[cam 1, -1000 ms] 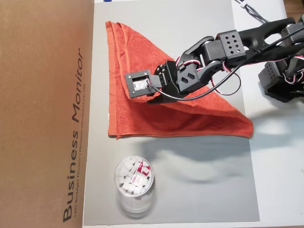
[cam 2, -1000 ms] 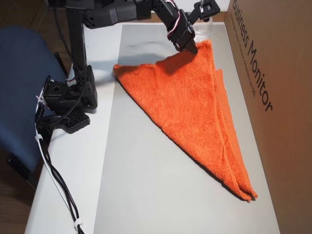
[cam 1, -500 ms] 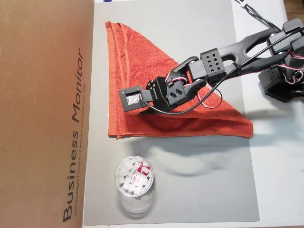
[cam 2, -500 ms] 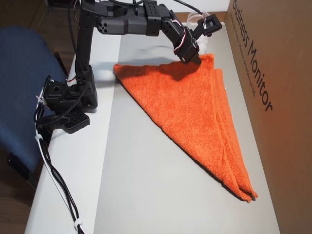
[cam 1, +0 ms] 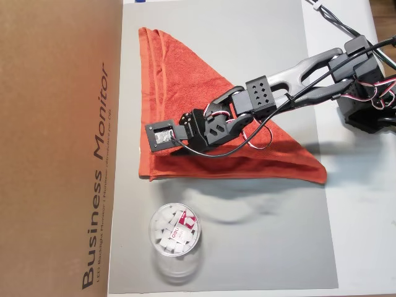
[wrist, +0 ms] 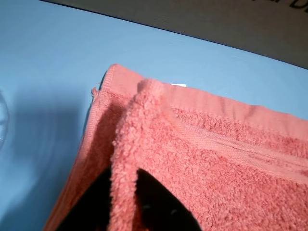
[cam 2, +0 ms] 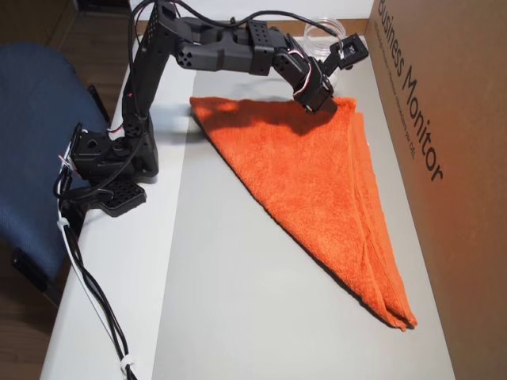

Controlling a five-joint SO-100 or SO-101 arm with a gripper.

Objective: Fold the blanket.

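An orange terry blanket lies folded into a triangle on the grey mat. It also shows in the other overhead view. My gripper is low over the triangle's corner nearest the cardboard box, also seen in the other overhead view. In the wrist view the gripper is shut on a raised ridge of the blanket, pinched between two black fingers. The held fold lies over the layer beneath, near its hemmed edge.
A large cardboard box marked "Business Monitor" borders the mat, also seen in the other overhead view. A clear round container of white cubes stands near the gripper. A blue chair is beside the arm's base.
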